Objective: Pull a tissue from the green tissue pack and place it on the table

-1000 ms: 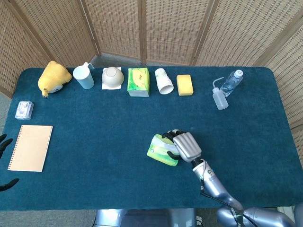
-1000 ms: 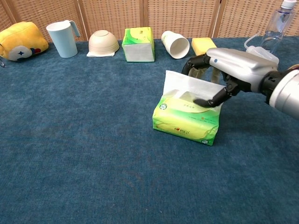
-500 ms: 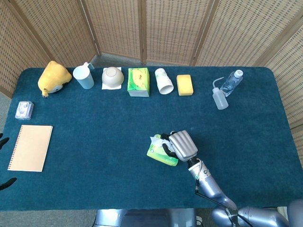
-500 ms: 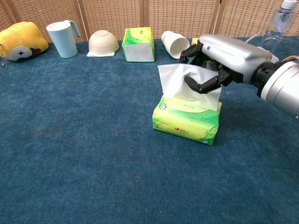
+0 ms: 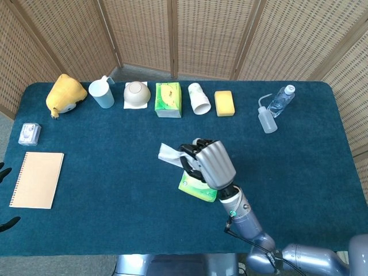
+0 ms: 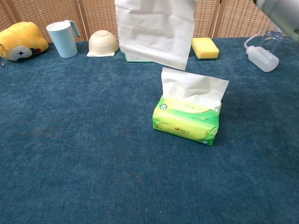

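The green tissue pack [image 6: 186, 122] lies on the blue table, a fresh white sheet [image 6: 194, 87] standing up from its slot. In the head view my right hand [image 5: 210, 163] is raised above the pack [image 5: 195, 190] and covers part of it. It pinches a pulled white tissue [image 5: 170, 154] that sticks out to its left. In the chest view that tissue [image 6: 154, 32] hangs free above the pack, its lower edge clear of the standing sheet; the hand itself is cut off by the top edge. Only the dark fingertips of my left hand [image 5: 4, 171] show at the far left edge, spread apart and holding nothing.
Along the back stand a yellow plush [image 5: 66, 95], blue cup [image 5: 102, 94], bowl [image 5: 137, 94], green tissue box [image 5: 168, 99], paper cup [image 5: 199, 99], sponge [image 5: 224, 103], squeeze bottle [image 5: 266, 119] and water bottle [image 5: 282, 99]. A notebook [image 5: 37, 179] and small packet [image 5: 29, 134] lie at left.
My right hand rose from the top of the pack, drawing the tissue up until it came free. Another sheet now stands out of the slot. The pack stayed put.
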You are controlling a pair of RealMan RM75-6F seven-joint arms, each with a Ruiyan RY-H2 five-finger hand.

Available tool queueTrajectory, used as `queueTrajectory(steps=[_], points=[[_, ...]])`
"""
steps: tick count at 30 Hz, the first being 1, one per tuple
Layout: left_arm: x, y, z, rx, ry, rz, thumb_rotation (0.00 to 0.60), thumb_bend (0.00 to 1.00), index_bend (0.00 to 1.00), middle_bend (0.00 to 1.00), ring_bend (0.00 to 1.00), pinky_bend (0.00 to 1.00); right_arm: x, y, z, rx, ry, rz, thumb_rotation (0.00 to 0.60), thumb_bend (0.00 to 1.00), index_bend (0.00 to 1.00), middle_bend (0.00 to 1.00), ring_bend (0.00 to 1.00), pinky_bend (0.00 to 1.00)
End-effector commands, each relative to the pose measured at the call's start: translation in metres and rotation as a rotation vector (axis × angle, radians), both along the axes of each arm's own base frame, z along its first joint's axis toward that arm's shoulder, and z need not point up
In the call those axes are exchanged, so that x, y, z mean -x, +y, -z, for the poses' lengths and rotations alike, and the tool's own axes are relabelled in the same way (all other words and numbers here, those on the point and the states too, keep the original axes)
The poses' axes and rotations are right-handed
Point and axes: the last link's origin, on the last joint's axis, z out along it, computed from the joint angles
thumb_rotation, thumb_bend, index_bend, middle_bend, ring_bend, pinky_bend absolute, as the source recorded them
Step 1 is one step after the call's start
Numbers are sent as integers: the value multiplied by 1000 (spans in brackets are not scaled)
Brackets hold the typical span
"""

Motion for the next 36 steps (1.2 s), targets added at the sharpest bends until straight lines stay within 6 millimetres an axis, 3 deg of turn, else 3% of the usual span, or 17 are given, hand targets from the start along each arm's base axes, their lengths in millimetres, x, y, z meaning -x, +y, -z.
queueTrajectory(steps=[1,4,10,19,24,26,27,28,30,31,33,36], points=[[0,0,1,3,3,0,600,0,8,0,0,12,-19,4,3,-28,-6,-20,600,630,769,779,648,787],[0,0,2,9,5,-1,600,0,8,0,0,12,-33,9,16,-75,4,-31,600,630,770,779,648,787],[-1,-1,4,25,2,2,600,0,8,0,0,12,-55,22,66,-168,80,-40,600,630,769,779,647,787],[2,1,2,30,-15,-1,600,0,8,0,0,12,-68,35,135,-210,188,-16,600,630,769,779,635,787],[4,1,-1,32,-27,-3,600,0,8,0,0,12,-67,30,153,-171,208,53,600,630,757,773,616,787],[4,1,-2,35,-29,-5,600,0,8,0,0,12,-62,26,159,-189,223,92,600,625,628,674,538,772],[4,1,-2,36,-30,-4,600,0,8,0,0,12,-60,26,160,-204,238,102,600,593,474,562,459,736],[4,1,-2,37,-30,-4,600,0,8,0,0,12,-57,25,161,-224,256,113,600,526,260,387,339,668],[4,1,-2,37,-29,-2,600,0,8,0,0,12,-54,23,158,-240,280,126,600,377,25,129,151,527],[4,1,-2,37,-29,-2,600,0,8,0,0,12,-52,21,156,-240,285,135,600,305,0,46,71,459],[4,1,-1,40,-27,-2,600,0,8,0,0,12,-51,20,150,-239,283,144,600,202,0,1,8,369],[3,0,0,44,-24,-1,600,0,8,0,0,12,-49,17,140,-229,276,144,600,83,0,0,0,276]])
